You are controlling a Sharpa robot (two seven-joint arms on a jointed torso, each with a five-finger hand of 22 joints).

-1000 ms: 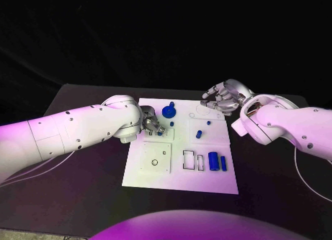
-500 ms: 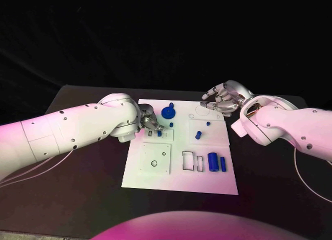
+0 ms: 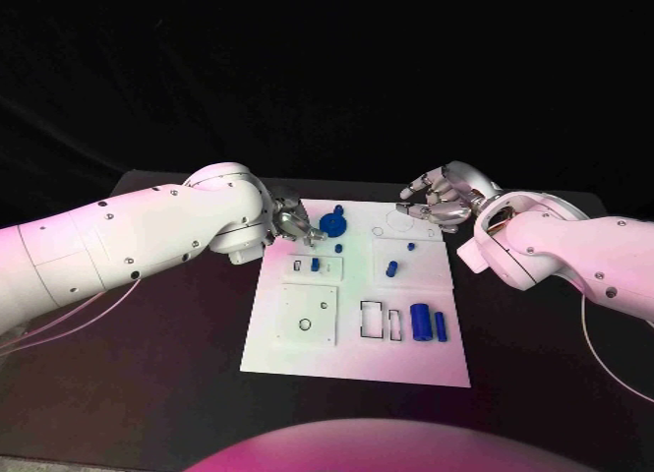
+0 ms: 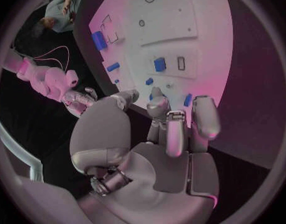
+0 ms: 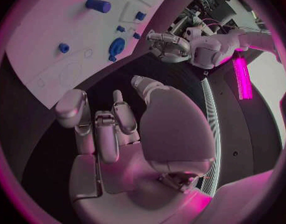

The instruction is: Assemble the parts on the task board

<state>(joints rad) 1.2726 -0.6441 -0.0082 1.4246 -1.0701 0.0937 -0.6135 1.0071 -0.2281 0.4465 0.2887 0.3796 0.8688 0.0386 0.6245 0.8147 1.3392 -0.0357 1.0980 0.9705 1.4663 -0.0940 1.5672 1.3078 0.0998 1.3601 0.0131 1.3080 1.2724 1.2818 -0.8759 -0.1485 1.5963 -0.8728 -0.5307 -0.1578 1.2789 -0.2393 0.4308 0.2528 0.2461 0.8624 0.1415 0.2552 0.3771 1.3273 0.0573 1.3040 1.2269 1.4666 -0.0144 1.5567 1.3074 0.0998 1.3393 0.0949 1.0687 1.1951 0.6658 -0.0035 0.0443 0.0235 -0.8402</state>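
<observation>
While the board lies mid-table with most blue parts on it, both hands hover at its far edge. The left hand, fingers loosely curled and holding nothing I can make out, hangs beside the round part near that edge. The right hand hovers empty, fingers apart, over the board's far right corner. I judge the left is drawing back: it is moving up and toward the board's far left corner.
</observation>
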